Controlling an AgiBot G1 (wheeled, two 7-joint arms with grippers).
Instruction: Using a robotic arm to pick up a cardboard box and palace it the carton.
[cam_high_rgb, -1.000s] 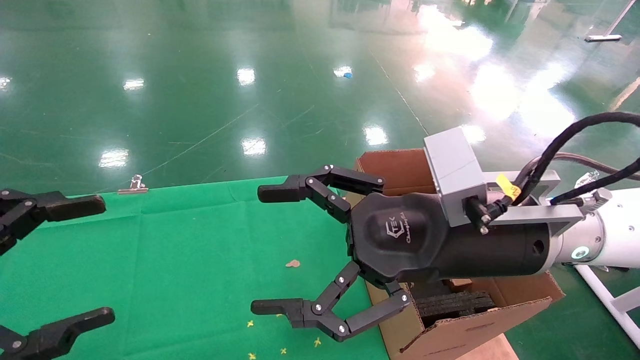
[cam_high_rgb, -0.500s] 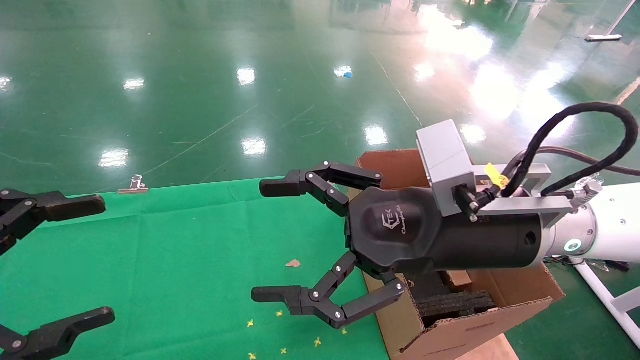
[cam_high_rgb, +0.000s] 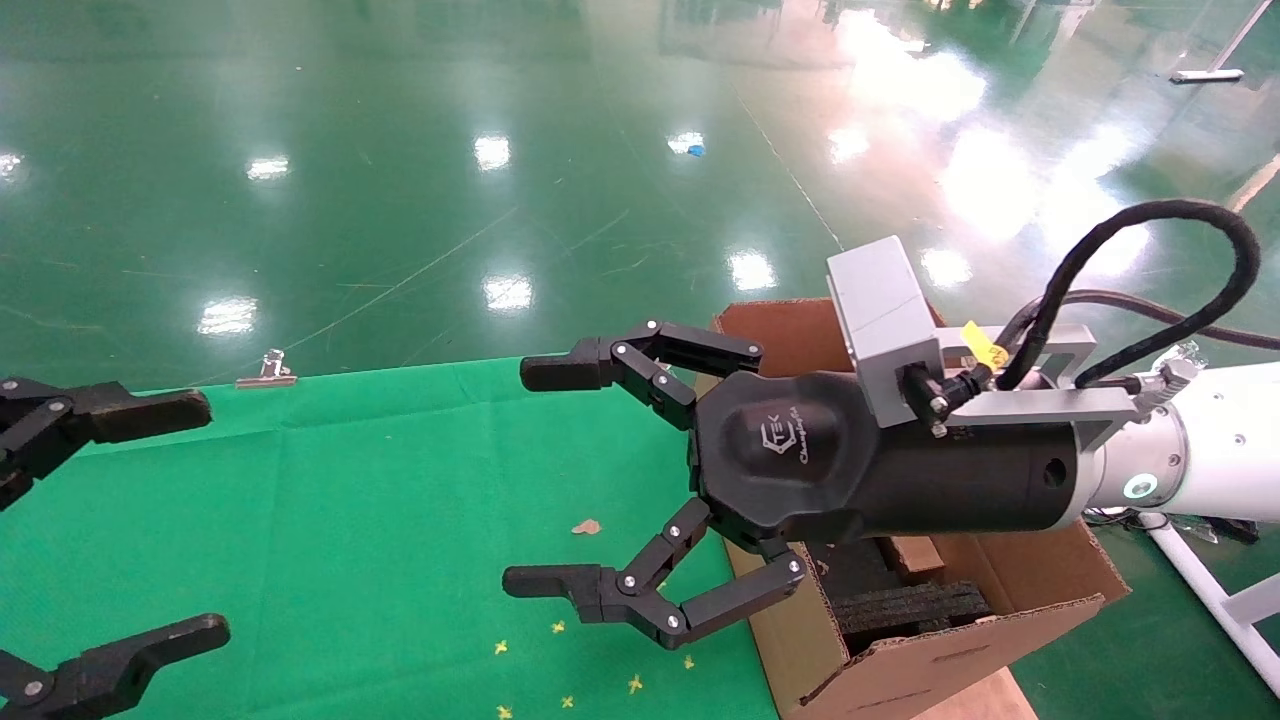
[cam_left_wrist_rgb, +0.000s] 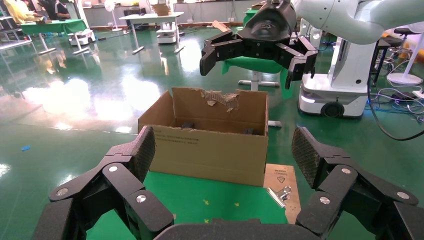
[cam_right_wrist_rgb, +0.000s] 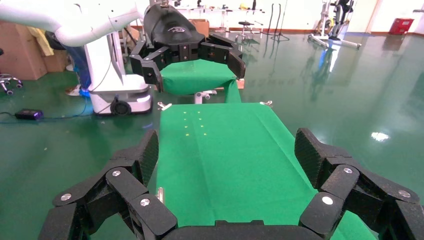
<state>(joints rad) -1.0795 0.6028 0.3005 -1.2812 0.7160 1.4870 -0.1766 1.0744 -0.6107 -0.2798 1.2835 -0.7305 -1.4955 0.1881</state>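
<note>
Green cloth (cam_high_rgb: 330, 500) is being overhung by the spread, empty right gripper (cam_high_rgb: 545, 480), the carton (cam_high_rgb: 930, 640) lying right of it, no small cardboard box on the cloth.

A glossy green floor (cam_high_rgb: 400, 180) mirrors ceiling lights, with white tables (cam_left_wrist_rgb: 150, 20) along the far wall.

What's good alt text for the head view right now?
The right gripper, jaws open and empty, reaches over the green-covered table beside the carton, whose black foam blocks show inside. The left gripper sits open at the table's left edge; no small cardboard box is visible.
</note>
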